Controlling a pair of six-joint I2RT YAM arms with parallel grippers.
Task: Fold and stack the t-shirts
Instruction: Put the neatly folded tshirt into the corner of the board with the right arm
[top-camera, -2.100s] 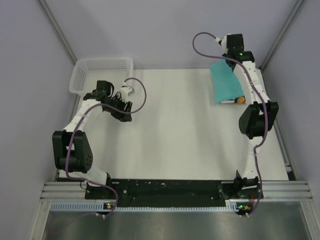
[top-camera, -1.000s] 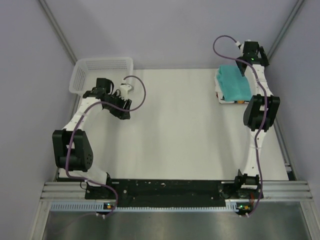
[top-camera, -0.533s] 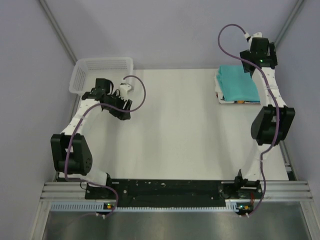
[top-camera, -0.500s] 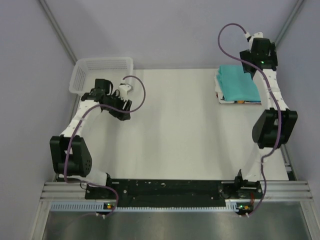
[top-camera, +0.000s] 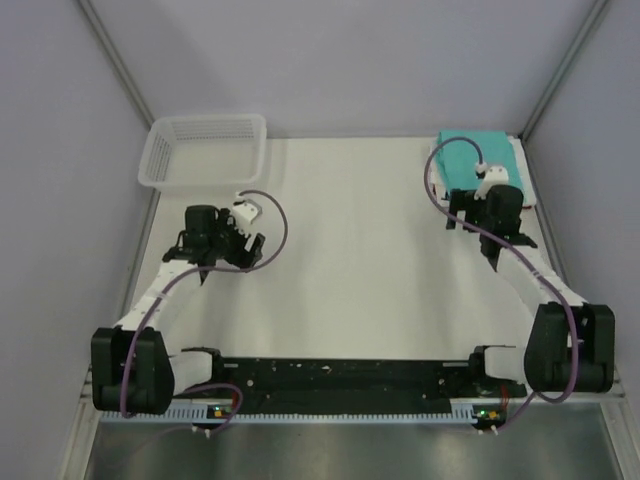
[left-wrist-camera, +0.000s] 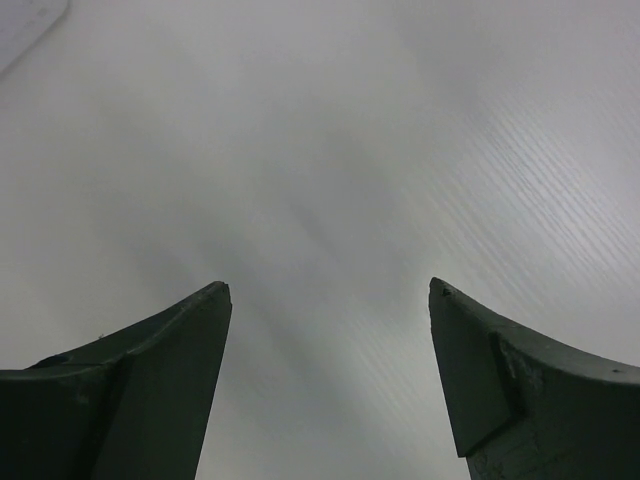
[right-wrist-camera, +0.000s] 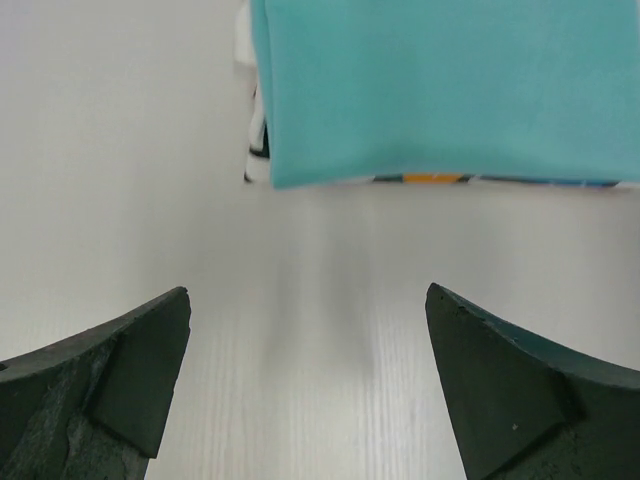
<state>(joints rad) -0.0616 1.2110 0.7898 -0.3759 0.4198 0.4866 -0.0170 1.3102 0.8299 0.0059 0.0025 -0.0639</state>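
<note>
The left jaws gape empty over the table (top-camera: 350, 260). The right jaws, also spread and empty, face the folded teal t-shirt (right-wrist-camera: 440, 80), which lies atop the white printed t-shirt (right-wrist-camera: 436, 180) in the table's far right corner, well apart from the basket (top-camera: 205, 150).

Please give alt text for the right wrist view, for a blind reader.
A folded teal t-shirt lies on a white printed t-shirt, whose edge peeks out beneath. The right gripper, fingers open and empty, is over the table, short of them.
</note>
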